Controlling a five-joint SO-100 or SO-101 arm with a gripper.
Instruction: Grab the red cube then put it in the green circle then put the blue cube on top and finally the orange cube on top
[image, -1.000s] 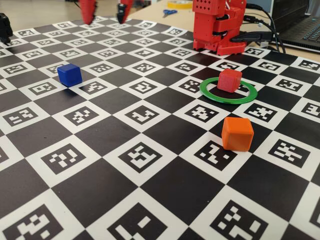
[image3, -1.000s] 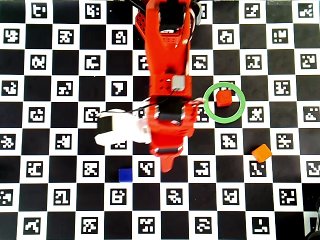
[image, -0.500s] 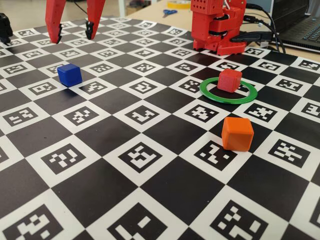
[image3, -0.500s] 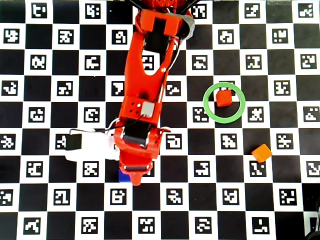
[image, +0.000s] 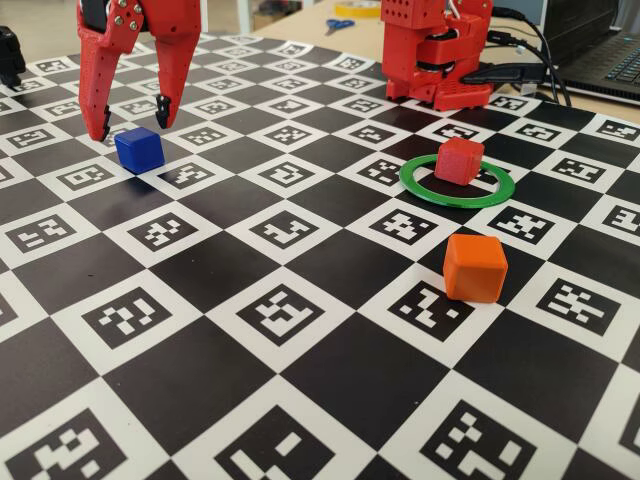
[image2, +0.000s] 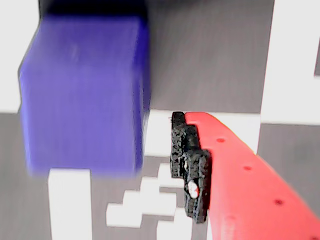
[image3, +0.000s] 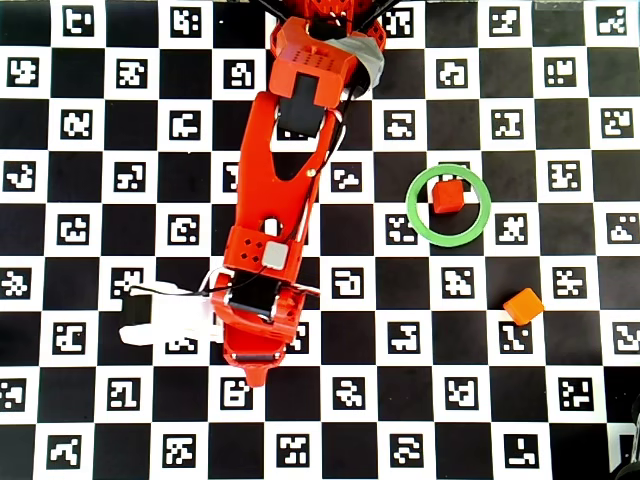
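In the fixed view the gripper (image: 130, 122) is hanging with jaws spread wide, the blue cube (image: 139, 149) sitting just below and between its fingertips.

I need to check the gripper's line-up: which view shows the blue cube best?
The fixed view: the blue cube sits whole between the open gripper fingers. The wrist view shows it close but blurred; the overhead view hides it under the arm.

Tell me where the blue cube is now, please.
In the fixed view the blue cube sits far left on the checkered mat, just below the open gripper, well apart from the green circle.
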